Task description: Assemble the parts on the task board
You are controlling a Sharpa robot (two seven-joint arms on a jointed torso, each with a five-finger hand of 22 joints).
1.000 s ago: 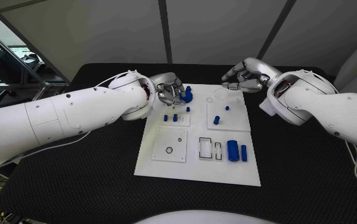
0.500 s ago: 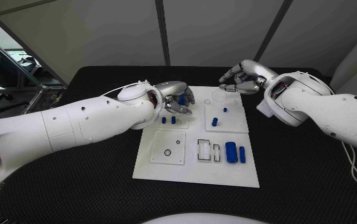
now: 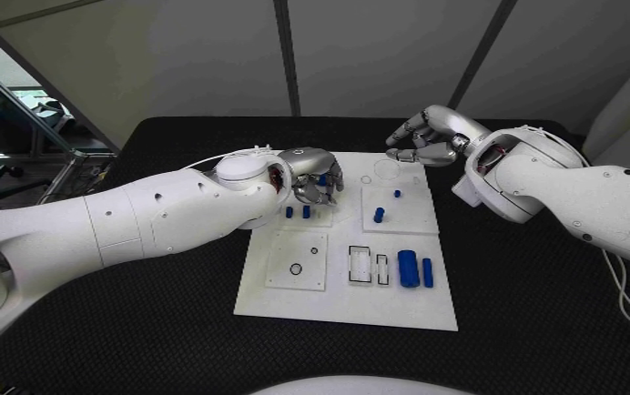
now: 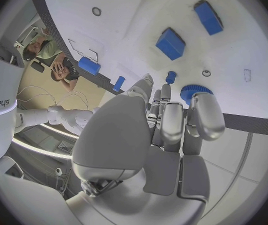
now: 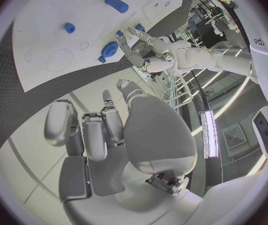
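Looking down at the black table [image 3: 157, 322], we see the white task board [image 3: 344, 299] lying in the middle with small blue parts on it. Two short blue pegs [image 3: 297, 213] stand side by side on the left half, just near of the left hand. Two more blue pegs [image 3: 380, 215] stand on a raised white square on the right half, one farther away than the other. Toward the near right, a thick blue cylinder [image 3: 407, 268] lies beside a thinner blue bar [image 3: 427, 272], just right of two empty rectangular slots [image 3: 361, 264]. A round hole [image 3: 296, 269] marks the near left panel.

Our left hand [image 3: 312, 177] sits over the far left corner of the board, fingers partly curled above and beside a blue toothed wheel [image 4: 191, 91]; the left wrist view shows the fingertips at the wheel, though we cannot tell if they truly grip it.

Our right hand [image 3: 431, 138] hovers beyond the far right corner of the board, fingers curled inward with nothing in them.
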